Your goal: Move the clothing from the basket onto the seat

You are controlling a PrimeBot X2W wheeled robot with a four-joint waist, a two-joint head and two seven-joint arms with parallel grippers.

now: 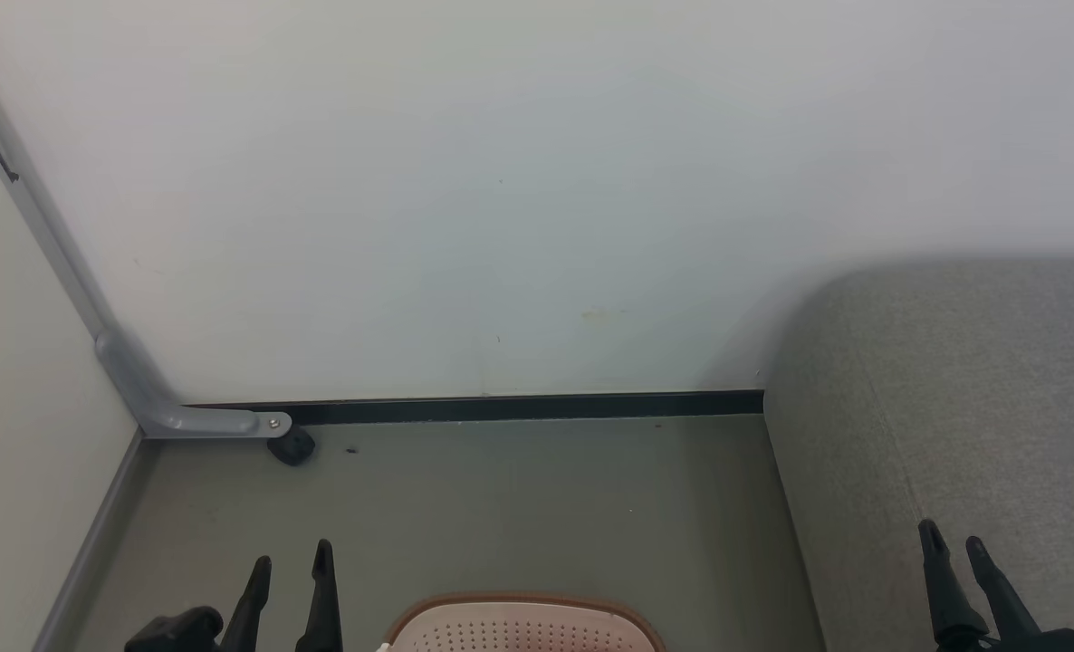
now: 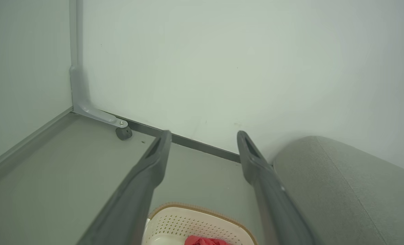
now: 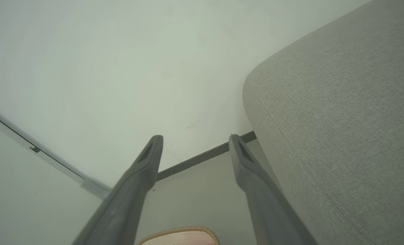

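Note:
The cream basket (image 1: 523, 625) with a brown rim sits on the floor at the bottom middle of the head view, cut off by the frame edge. A bit of red clothing (image 2: 203, 241) shows inside the basket (image 2: 202, 221) in the left wrist view. The grey fabric seat (image 1: 963, 407) fills the right side. My left gripper (image 1: 291, 561) is open, empty, just left of the basket. My right gripper (image 1: 952, 536) is open and empty over the seat's front part. In the right wrist view the basket rim (image 3: 181, 233) lies low between the fingers, with the seat (image 3: 341, 136) to the right.
A white wall (image 1: 501, 199) with a dark baseboard (image 1: 519, 406) closes the far side. A grey metal bracket with a black caster (image 1: 291, 445) stands in the left corner, by a side panel (image 1: 12, 407). Bare grey floor (image 1: 501, 507) lies beyond the basket.

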